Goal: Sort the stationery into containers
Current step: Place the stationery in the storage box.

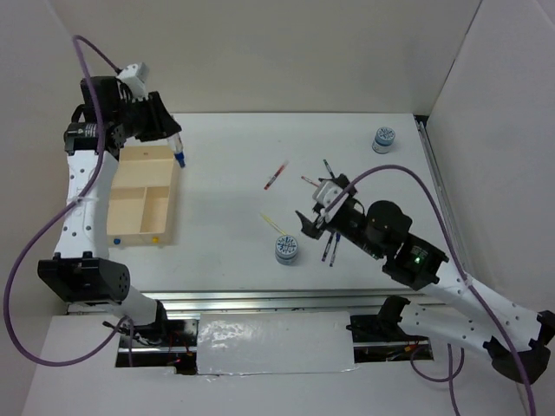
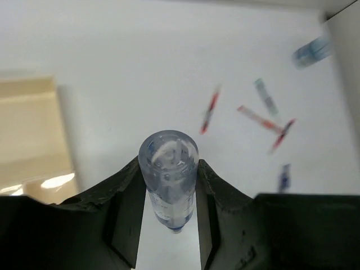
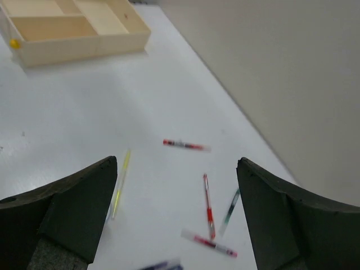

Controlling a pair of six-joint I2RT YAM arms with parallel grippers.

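My left gripper point(image 1: 176, 147) is shut on a tiny clear bottle point(image 1: 180, 157), blue cap down, and holds it above the table just past the far right corner of the light-wood tray point(image 1: 130, 178). The left wrist view shows the bottle point(image 2: 169, 174) pinched between both fingers, with the tray point(image 2: 28, 135) to the left. My right gripper point(image 1: 310, 222) is open and empty above the scattered pens: a yellow pen point(image 3: 120, 183), red pens point(image 3: 185, 145) point(image 3: 208, 205) and a dark pen point(image 3: 230, 205). A patterned roll point(image 1: 287, 250) lies next to it.
A second patterned roll point(image 1: 384, 139) stands at the far right near the wall. Two dark blue pens point(image 1: 329, 248) lie under the right arm. A red pen point(image 1: 276, 175) lies mid-table. White walls enclose the left, back and right sides.
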